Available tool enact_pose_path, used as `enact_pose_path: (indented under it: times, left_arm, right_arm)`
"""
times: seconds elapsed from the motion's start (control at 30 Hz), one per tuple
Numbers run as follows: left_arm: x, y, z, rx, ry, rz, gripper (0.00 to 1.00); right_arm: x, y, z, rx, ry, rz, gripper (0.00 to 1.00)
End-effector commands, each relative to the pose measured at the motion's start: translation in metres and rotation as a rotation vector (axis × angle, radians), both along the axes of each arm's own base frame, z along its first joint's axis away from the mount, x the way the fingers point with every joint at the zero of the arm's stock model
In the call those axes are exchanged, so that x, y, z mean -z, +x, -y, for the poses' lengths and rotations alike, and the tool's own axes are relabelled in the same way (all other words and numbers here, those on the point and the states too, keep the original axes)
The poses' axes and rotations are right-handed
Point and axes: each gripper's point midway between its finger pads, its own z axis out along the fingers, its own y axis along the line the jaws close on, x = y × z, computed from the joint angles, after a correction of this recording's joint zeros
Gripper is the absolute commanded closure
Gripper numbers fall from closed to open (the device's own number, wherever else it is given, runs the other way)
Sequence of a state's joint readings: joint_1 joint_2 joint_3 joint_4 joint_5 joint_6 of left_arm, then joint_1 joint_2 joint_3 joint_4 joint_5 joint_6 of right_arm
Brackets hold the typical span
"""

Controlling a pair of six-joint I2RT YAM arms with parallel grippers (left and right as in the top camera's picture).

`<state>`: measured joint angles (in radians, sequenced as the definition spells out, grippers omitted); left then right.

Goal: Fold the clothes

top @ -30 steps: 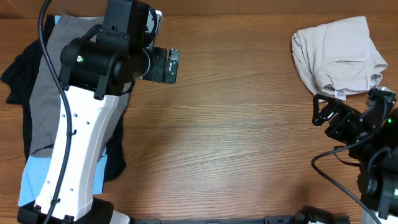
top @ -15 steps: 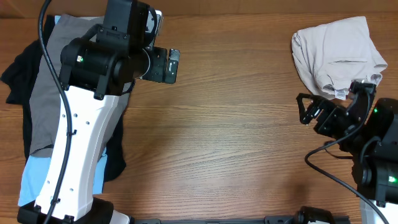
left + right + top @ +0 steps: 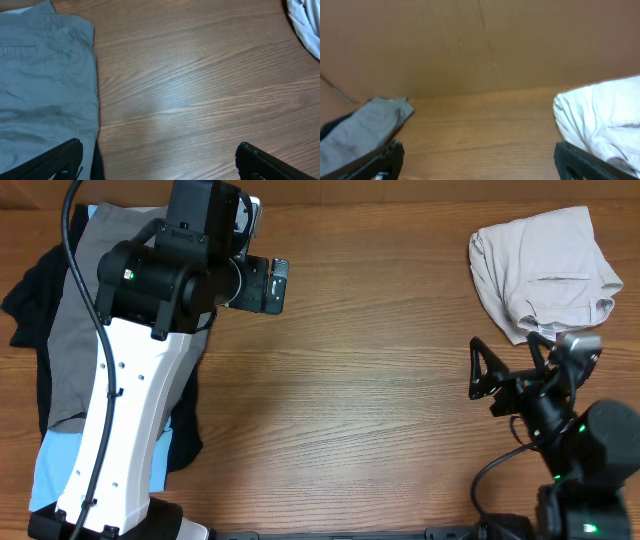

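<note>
The beige shorts (image 3: 545,270) lie in a folded bundle at the table's far right, a small white tag at their near edge. They also show in the right wrist view (image 3: 605,115) and at the top right corner of the left wrist view (image 3: 305,20). My right gripper (image 3: 508,352) is open and empty, just in front of and to the left of the shorts, not touching them; its fingers (image 3: 477,155) are wide apart over bare wood. My left gripper (image 3: 160,160) is open and empty at the far left, beside the clothes pile.
A pile of grey shorts (image 3: 90,310), a black garment (image 3: 30,300) and a light-blue garment (image 3: 50,470) lies at the left under my left arm. The grey shorts show in the left wrist view (image 3: 45,75). Bare wooden table (image 3: 370,380) lies between the two arms.
My right gripper has drawn back from the beige shorts, moving left and toward the front edge and turning, still open. The left arm and the shorts have not moved.
</note>
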<state>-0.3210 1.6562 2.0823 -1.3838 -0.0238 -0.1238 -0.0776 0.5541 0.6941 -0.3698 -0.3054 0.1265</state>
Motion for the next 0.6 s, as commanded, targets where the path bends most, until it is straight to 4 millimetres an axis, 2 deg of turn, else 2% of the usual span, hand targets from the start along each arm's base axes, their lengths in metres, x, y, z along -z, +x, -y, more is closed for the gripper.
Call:
enact_pose_path:
  times: [0.0, 0.23, 0.37, 0.57]
  left_arm:
    - [0.001, 0.001, 0.001, 0.014, 0.017, 0.002, 0.00]
    - [0.001, 0.001, 0.001, 0.013, 0.017, 0.002, 0.00]
    - [0.001, 0.001, 0.001, 0.013, 0.017, 0.002, 0.00]
    - [0.001, 0.001, 0.001, 0.014, 0.017, 0.002, 0.00]
  right_arm:
    - [0.047, 0.000, -0.001, -0.003, -0.025, 0.016, 0.00]
    - [0.100, -0.013, -0.009, -0.029, -0.030, 0.115, 0.00]
    - [0.114, -0.020, -0.009, -0.028, -0.032, 0.150, 0.00]
    - [0.120, -0.023, -0.001, 0.030, -0.038, 0.189, 0.00]
